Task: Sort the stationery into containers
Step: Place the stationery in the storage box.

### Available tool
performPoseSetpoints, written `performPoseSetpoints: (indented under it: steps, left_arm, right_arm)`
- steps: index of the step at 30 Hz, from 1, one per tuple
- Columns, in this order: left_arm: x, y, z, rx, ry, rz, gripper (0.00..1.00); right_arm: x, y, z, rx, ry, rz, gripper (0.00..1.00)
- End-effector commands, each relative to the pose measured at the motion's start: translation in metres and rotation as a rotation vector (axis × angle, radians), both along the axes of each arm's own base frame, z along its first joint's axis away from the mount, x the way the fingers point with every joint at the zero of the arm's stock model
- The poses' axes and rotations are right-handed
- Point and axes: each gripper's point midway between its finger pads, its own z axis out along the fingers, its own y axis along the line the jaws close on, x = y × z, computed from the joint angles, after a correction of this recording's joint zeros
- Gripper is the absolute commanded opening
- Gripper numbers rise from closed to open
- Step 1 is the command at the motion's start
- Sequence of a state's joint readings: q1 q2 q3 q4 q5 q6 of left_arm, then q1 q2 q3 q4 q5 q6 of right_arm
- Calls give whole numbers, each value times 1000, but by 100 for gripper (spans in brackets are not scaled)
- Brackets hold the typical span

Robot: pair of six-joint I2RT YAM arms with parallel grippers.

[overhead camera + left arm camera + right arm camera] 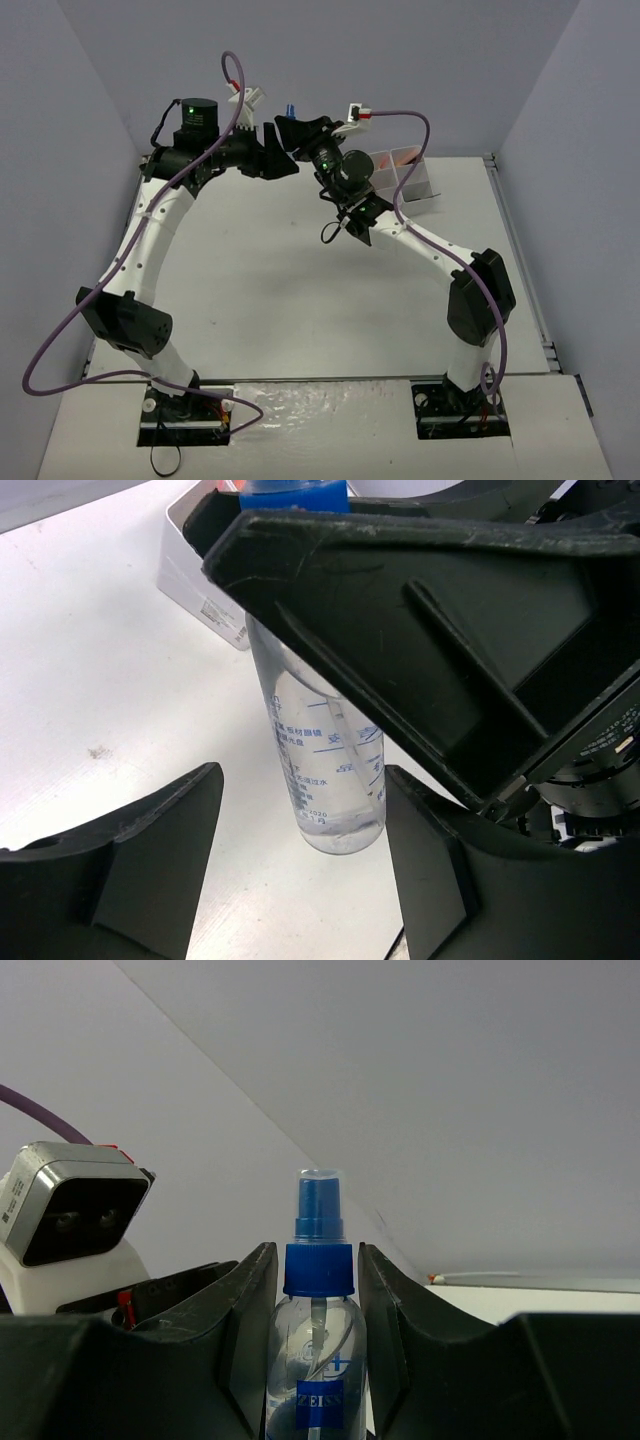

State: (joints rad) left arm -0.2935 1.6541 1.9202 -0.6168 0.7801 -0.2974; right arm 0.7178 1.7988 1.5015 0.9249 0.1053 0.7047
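Right gripper clamped on the neck of the spray bottle, just under its blue cap. The bottle appears held off the table, near the organiser box.

Left gripper has its jaws apart, flanking the lower body with a gap on one side.

Judgement: rigid, light, smooth plastic, likely slippery, so the lower body is the better hold. The box wall is close behind, with open table nearer the bases.

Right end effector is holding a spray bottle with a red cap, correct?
Not quite: the cap is blue, not red, as the right wrist view shows. The right end effector does hold the spray bottle.
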Motion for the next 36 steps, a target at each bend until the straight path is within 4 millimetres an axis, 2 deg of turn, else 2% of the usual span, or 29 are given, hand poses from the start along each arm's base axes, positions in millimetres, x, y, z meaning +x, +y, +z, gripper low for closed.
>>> performPoseSetpoints:
  steps: [1,8,9,11,14,17,19,21,26,31,32,33,34,36]
  left_arm:
    - [5,-3,43,-67,-120,20,53]
    - [6,0,41,-56,-119,35,7]
    - [7,1,41,-53,-119,39,2]
    - [8,6,39,-43,-119,51,0]
    - [8,22,35,28,-164,77,0]
    - [8,39,32,146,-247,99,0]
    - [7,45,30,205,-291,84,0]
    - [9,51,26,273,-341,66,0]
    - [13,61,15,377,-385,51,0]
    - [10,58,13,358,-374,37,2]
    - [9,57,14,346,-371,32,8]
    - [8,55,16,334,-367,33,29]
    - [7,54,17,325,-361,32,40]
    - [6,52,19,306,-350,32,51]
  right_arm:
    - [-26,-5,52,185,-100,22,0]
    - [-28,-2,40,171,-73,43,0]
    - [-28,-2,38,166,-72,42,0]
    - [-29,-4,34,143,-78,36,0]
    - [-30,-15,34,62,-118,21,0]
    - [-27,-42,37,-16,-144,2,0]
    - [-24,-46,33,-83,-155,48,0]
    - [-28,-43,38,-140,-189,128,0]
    - [-29,-37,32,-253,-197,220,0]
    - [-25,-49,28,-247,-183,212,0]
    - [-25,-51,29,-236,-184,215,0]
    - [-26,-51,30,-226,-188,221,0]
    - [-26,-51,32,-222,-192,225,0]
    - [-27,-50,36,-212,-198,236,0]
